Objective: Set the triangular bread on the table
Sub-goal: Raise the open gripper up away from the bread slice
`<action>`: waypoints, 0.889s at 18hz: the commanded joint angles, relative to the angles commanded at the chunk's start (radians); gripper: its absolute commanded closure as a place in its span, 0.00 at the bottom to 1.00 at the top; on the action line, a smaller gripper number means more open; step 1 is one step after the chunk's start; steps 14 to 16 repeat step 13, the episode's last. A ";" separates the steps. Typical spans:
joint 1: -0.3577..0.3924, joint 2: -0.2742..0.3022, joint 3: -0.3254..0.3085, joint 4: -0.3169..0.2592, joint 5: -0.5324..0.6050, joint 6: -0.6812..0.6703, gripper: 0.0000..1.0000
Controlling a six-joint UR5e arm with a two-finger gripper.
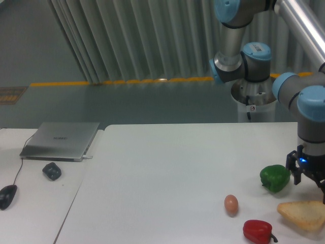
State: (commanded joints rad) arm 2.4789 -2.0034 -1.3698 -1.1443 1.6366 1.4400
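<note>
The triangular bread (303, 214), a golden-tan wedge of toast, lies flat on the white table (167, 173) near its right front corner. My gripper (309, 182) hangs well above the bread's far edge. It is open, its dark fingers (294, 175) are spread, and nothing is between them. The right side of the gripper runs to the edge of the picture.
A green bell pepper (274, 178) sits just left of the gripper. A red bell pepper (258, 231) and a brown egg (231, 205) lie left of the bread. On the separate desk at the left are a laptop (61, 140), a dark object (52, 171) and a mouse (7, 195).
</note>
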 joint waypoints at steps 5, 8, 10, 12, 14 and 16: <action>0.000 0.008 -0.012 0.002 0.009 0.023 0.00; 0.000 0.009 -0.018 0.003 0.008 0.025 0.00; 0.003 0.011 -0.020 0.005 0.006 0.025 0.00; 0.014 0.017 -0.020 0.005 0.003 0.031 0.00; 0.015 0.017 -0.021 0.003 0.003 0.033 0.00; 0.015 0.017 -0.021 0.003 0.003 0.033 0.00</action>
